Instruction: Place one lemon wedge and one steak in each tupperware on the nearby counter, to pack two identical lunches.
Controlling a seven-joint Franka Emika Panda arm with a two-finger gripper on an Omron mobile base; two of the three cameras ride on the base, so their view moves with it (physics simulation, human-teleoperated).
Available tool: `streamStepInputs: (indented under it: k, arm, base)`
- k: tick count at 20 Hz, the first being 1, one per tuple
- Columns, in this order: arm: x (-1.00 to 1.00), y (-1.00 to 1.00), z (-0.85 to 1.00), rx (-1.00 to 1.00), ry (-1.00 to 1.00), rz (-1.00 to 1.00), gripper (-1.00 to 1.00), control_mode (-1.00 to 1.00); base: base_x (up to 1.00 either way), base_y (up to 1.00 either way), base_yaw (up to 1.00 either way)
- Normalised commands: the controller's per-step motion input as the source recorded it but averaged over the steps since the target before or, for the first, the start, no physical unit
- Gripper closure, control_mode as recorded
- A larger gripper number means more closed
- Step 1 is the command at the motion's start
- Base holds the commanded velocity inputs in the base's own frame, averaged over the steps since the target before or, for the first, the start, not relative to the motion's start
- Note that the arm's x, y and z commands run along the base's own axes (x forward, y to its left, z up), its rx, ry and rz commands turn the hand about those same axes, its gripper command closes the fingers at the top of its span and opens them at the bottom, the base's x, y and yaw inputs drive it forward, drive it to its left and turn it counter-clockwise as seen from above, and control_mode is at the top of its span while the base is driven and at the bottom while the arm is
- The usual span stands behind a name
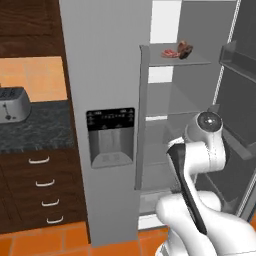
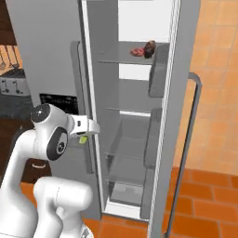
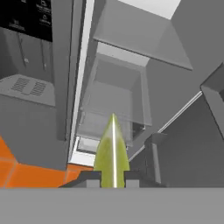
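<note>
My gripper (image 3: 113, 177) is shut on a yellow-green lemon wedge (image 3: 112, 153), whose pointed end sticks up between the two fingertips. From the right base, the wedge (image 2: 83, 139) hangs under the hand (image 2: 86, 126), just in front of the open fridge. Two steaks (image 1: 178, 50) lie on the fridge's upper shelf, seen also as red-brown steaks (image 2: 143, 49) from the right. The black marbled counter (image 1: 37, 127) runs to the left of the fridge. The tupperware is out of view.
The fridge's left door carries a dispenser panel (image 1: 110, 136); the open right door (image 2: 186, 139) swings out to the right. A toaster (image 1: 12, 104) stands on the counter over brown drawers (image 1: 45, 190). Clear fridge bins (image 3: 116, 103) sit low inside. The floor is orange tile (image 2: 204, 195).
</note>
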Motion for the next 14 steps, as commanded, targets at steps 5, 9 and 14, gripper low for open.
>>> streamStepInputs:
  k: [5, 9, 14]
  arm:
    - [0.0, 0.0, 0.0, 0.0, 0.0, 0.0, 1.0, 1.0]
    - [0.0, 0.0, 0.0, 0.0, 0.0, 0.0, 1.0, 1.0]
    - [0.0, 0.0, 0.0, 0.0, 0.0, 0.0, 1.0, 1.0]
  base:
    - [-0.57, 1.0, 0.0]
    - [-0.17, 1.0, 0.0]
    - [-0.03, 1.0, 0.0]
